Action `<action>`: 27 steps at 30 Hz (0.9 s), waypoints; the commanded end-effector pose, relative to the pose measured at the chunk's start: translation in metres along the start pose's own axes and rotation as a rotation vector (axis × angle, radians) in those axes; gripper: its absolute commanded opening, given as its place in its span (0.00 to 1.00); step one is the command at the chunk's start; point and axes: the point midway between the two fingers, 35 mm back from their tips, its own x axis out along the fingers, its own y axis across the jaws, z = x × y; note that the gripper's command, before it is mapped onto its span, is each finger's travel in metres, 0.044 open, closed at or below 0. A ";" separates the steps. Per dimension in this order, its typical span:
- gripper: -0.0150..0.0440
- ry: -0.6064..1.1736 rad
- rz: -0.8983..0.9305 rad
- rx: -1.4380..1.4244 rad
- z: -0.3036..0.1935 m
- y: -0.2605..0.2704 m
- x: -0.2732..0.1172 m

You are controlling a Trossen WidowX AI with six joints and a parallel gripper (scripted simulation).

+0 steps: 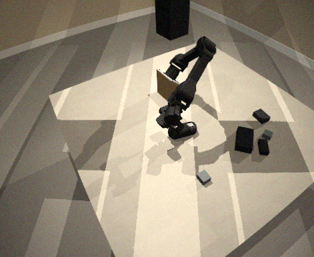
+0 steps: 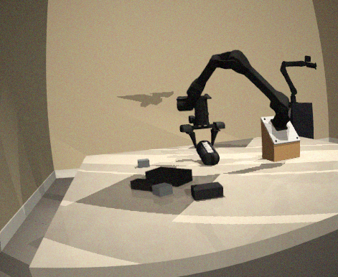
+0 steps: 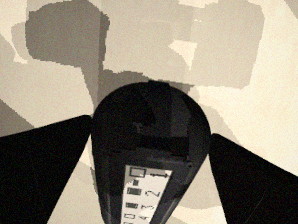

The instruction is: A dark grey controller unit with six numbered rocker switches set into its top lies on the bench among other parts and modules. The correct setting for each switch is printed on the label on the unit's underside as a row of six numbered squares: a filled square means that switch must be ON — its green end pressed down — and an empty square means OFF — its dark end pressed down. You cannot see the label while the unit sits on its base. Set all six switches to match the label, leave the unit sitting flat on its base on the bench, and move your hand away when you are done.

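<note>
The dark controller unit [image 1: 189,134] [image 2: 207,155] [image 3: 150,107] is upside down and tilted, its white label facing up. My gripper [image 2: 204,143] [image 3: 150,132] points down with a finger against each long side of the unit, shut on it. In the wrist view the label [image 3: 148,187] shows square 1 empty, 2 filled, 3 filled and 4 empty; squares 5 and 6 are out of the frame. The rocker switches face down and are hidden. Whether the unit's low end touches the bench is unclear.
A large black box [image 1: 244,140] [image 2: 174,176], a small black block [image 1: 263,147] [image 2: 140,184], a grey block [image 1: 267,134] [image 2: 162,189] and a dark box [image 1: 261,115] [image 2: 207,191] lie grouped. Another grey block [image 1: 204,176] [image 2: 143,163] lies apart. The arm's wooden base [image 2: 286,152] stands behind.
</note>
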 end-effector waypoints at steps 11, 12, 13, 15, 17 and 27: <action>0.82 0.002 0.000 -0.003 -0.007 0.000 -0.010; 0.82 0.002 0.000 -0.003 -0.007 0.000 -0.011; 0.82 0.002 0.000 -0.003 -0.008 0.000 -0.012; 0.82 0.002 0.000 -0.003 -0.009 0.000 -0.013; 0.82 0.002 0.000 -0.003 -0.010 0.000 -0.015; 0.82 0.002 0.000 -0.003 -0.015 0.000 -0.021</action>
